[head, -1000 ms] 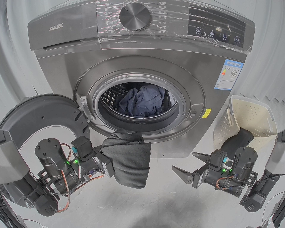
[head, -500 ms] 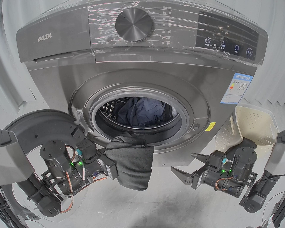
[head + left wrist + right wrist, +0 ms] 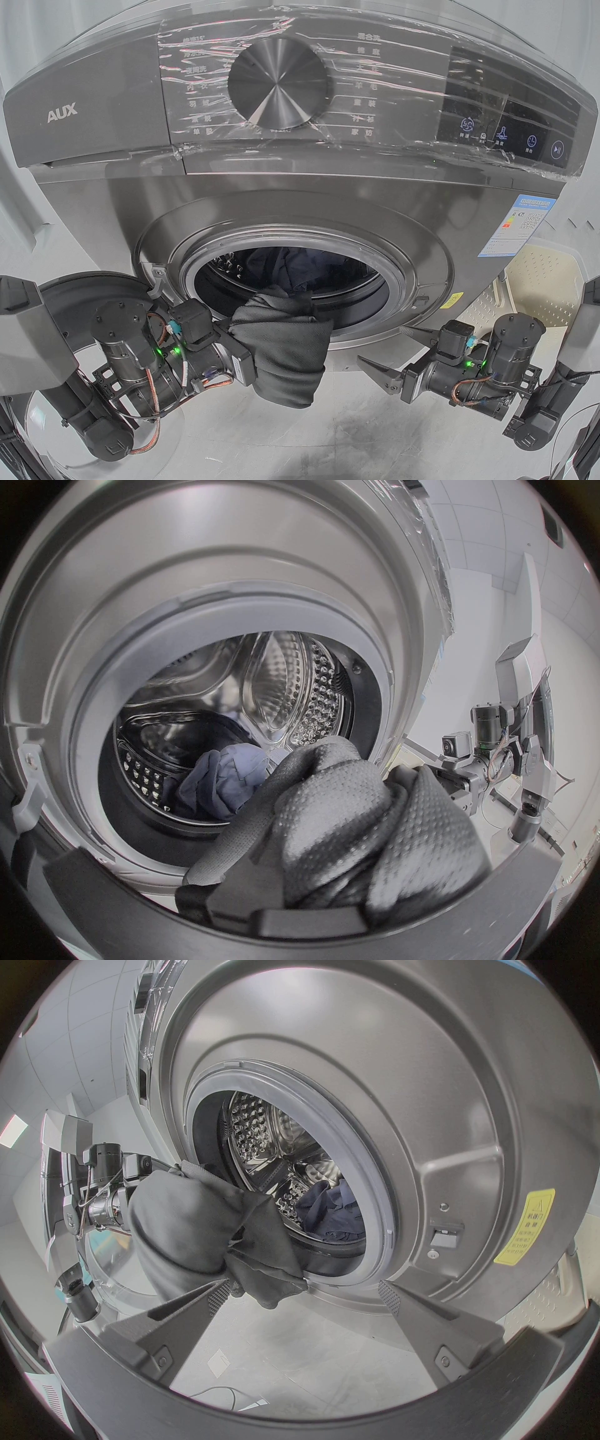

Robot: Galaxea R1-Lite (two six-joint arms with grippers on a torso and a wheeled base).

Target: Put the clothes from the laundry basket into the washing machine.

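Observation:
A dark grey garment (image 3: 284,350) hangs from my left gripper (image 3: 247,359), which is shut on it at the lower lip of the washing machine's round opening (image 3: 294,287). The cloth (image 3: 337,830) bunches over the fingers and hides them; its top edge touches the door seal (image 3: 94,686). A blue garment (image 3: 219,780) lies inside the steel drum (image 3: 262,1141). My right gripper (image 3: 390,356) is open and holds nothing, low in front of the machine's right side. From the right wrist, the grey garment (image 3: 200,1229) drapes at the opening's left edge and the blue garment (image 3: 331,1210) sits inside.
The machine's door (image 3: 75,300) is swung open to the left, behind my left arm. A cream perforated laundry basket (image 3: 544,281) stands at the machine's right, behind my right arm. Pale floor (image 3: 350,431) lies below the grippers.
The head camera has moved closer to the machine, so the whole view has shifted. My left gripper has carried the grey garment up to the opening's lower lip. The right gripper stays open.

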